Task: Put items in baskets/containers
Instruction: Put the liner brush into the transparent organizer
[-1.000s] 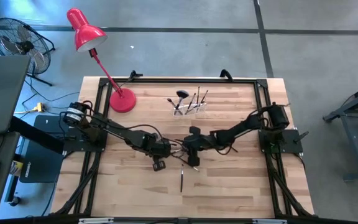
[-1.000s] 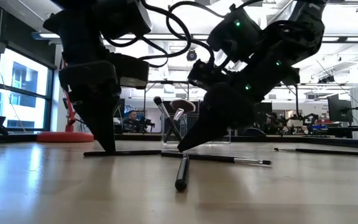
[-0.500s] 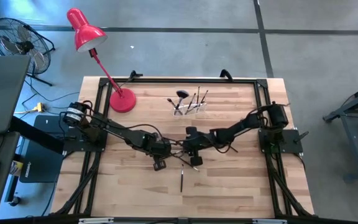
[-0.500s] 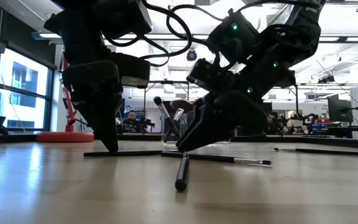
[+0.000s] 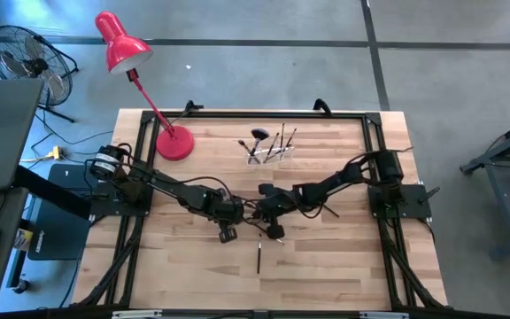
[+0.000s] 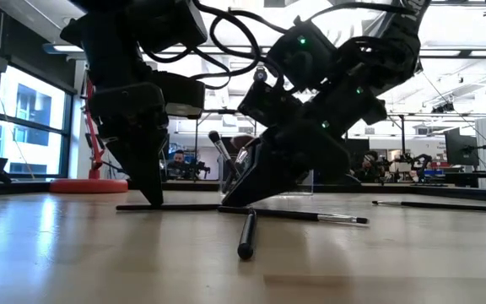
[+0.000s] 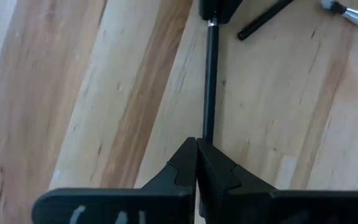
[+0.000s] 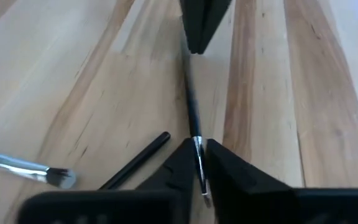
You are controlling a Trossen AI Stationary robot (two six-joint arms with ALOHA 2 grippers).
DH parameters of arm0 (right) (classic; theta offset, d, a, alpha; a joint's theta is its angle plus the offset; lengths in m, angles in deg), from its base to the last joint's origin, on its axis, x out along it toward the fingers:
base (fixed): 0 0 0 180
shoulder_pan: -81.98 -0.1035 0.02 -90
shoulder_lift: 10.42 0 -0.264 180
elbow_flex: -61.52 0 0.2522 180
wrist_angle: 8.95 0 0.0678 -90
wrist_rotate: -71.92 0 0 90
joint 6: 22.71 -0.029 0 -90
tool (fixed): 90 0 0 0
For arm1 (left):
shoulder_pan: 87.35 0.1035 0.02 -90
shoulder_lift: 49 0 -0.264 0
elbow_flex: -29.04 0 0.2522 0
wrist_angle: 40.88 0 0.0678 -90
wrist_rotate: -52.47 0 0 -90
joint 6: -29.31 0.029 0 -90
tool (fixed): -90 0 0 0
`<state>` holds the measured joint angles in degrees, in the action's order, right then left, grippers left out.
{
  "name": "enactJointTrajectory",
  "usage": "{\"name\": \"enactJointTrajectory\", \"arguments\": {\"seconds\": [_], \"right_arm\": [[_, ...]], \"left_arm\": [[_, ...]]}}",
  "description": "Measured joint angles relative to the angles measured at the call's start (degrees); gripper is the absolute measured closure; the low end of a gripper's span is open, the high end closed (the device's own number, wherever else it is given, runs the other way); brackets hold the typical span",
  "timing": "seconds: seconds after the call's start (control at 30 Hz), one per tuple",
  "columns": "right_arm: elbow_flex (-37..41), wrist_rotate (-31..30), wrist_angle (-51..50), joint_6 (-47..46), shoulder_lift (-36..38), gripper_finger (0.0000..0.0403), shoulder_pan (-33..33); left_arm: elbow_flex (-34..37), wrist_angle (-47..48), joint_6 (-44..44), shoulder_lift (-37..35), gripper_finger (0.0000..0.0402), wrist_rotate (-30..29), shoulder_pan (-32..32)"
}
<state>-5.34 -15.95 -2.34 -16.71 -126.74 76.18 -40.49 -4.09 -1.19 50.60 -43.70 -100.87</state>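
A thin black brush [image 6: 184, 207] lies flat on the wood between my two grippers. My left gripper [image 7: 196, 142] is shut on its handle, and my right gripper [image 8: 199, 148] is shut on its silvery ferrule end. In the low view the left fingertips [image 6: 154, 199] and the right fingertips [image 6: 230, 199] both reach down to the table. The clear holder [image 5: 268, 149] stands far back with several brushes upright in it. Loose brushes lie on their sides on the table: one near the front [image 5: 258, 257], one with a silver ferrule [image 6: 319, 217]. My left gripper pinches the brush's black handle [image 7: 207, 132] between its two fingertips, a little in from the handle's free end. The fingers come steeply from above. The brush lies flat on the table. My right gripper pinches the silvery ferrule [image 8: 199, 157] at the brush's other end between its two fingers. The fingers slant down from the table's right side, along the brush. That end rests on the wood.
A red desk lamp's round base [image 5: 174, 143] stands at the back left. Another brush [image 6: 437, 205] lies farther right. A black handle [image 8: 135, 158] and a bristled brush [image 8: 33, 170] lie close beside the right gripper. Bare wood stretches toward the near edge.
My right gripper has gone down and toward the table's left, nearer the left gripper, rolling as it went, and has shut on the brush's ferrule end. The brush has stayed flat on the table.
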Motion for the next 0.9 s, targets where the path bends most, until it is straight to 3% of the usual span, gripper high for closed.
{"name": "enactJointTrajectory", "arguments": {"seconds": [0.53,0.9], "right_arm": [[0.4,-4.6,-12.0,0.0,7.3,0.0402,-1.5],[0.4,-4.8,-12.6,-2.6,7.7,0.0402,-2.8]], "left_arm": [[-2.3,-0.1,1.5,0.0,0.0401,0.0,0.0],[-8.0,1.5,5.0,0.0,0.0401,-4.9,0.0]]}}
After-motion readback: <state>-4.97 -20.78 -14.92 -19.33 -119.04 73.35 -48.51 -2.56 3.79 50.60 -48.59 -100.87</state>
